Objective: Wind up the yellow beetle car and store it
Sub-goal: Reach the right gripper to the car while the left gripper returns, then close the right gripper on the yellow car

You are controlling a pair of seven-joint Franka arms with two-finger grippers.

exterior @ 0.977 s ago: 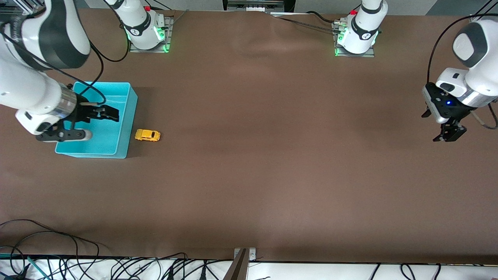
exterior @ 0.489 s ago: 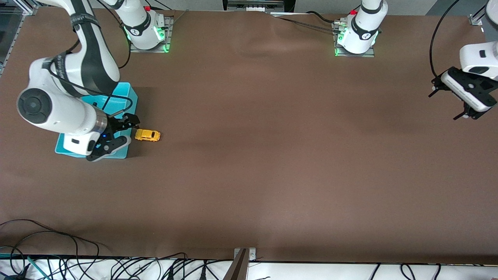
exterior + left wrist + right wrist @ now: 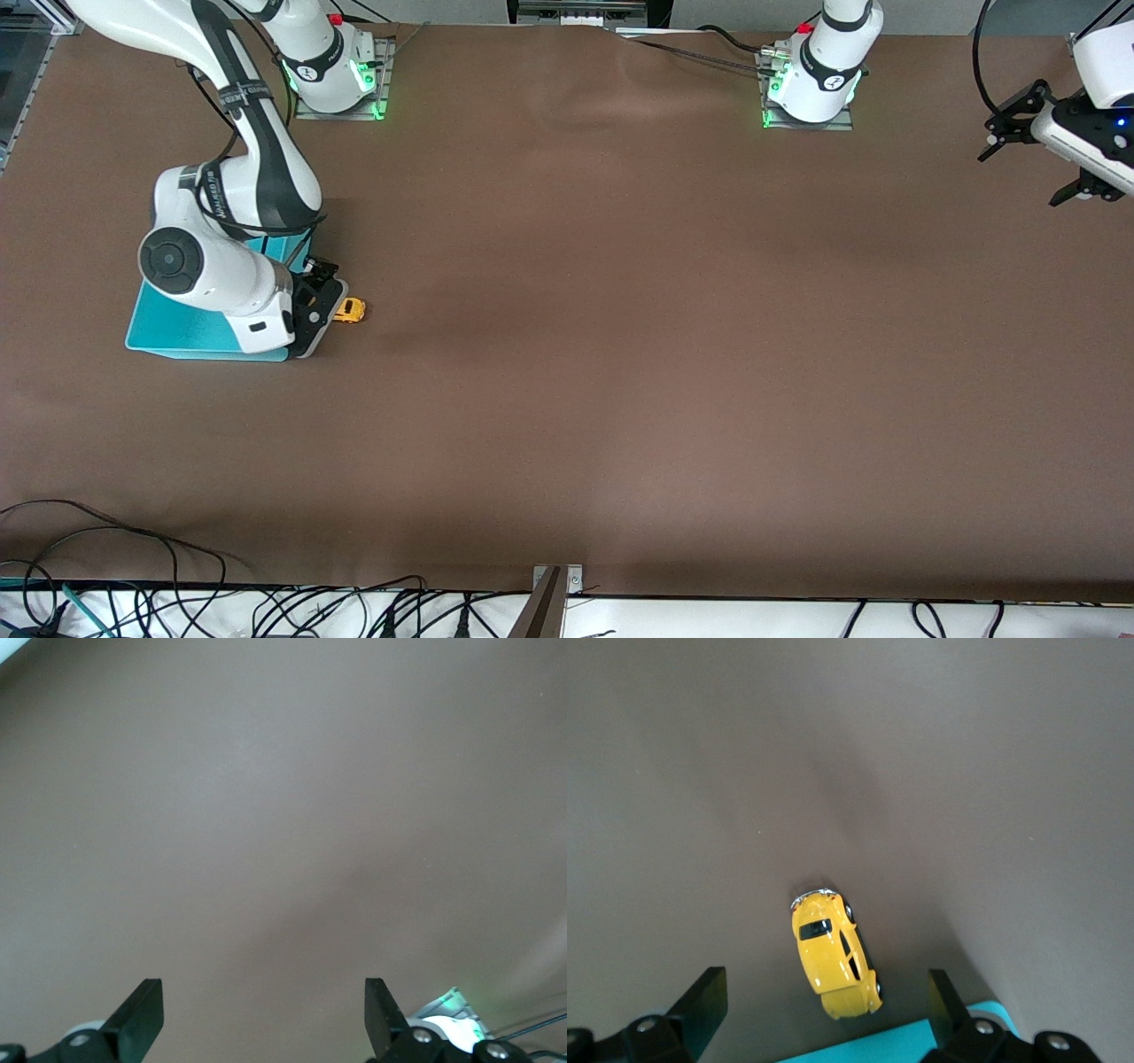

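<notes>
Your right gripper [image 3: 824,1005] is coming down over the yellow beetle car [image 3: 833,953], its fingers [image 3: 702,997] spread wide with the car lying well below them and touching neither. The car stands on its wheels on the brown surface [image 3: 620,354], just beside the wall of the turquoise bin [image 3: 177,332] on the side toward the left arm's end; in the right wrist view a corner of that bin shows directly below the gripper, next to one end of the car. In the front view the gripper's body covers most of the car, leaving only one yellow end [image 3: 351,309] visible. Your left gripper [image 3: 263,1014] waits in the air over the left arm's end of the surface, fingers spread, with nothing but bare surface beneath it. Assessment of progress: nothing of the task is complete. The car is not gripped, shows no sign of being drawn back to wind it, and is outside the bin. Remaining, as judged from this position: close on the car, wind it against the surface, then lift and release it into the bin. The bin wall sits close to the gripper, so watch for a finger catching it on descent.
</notes>
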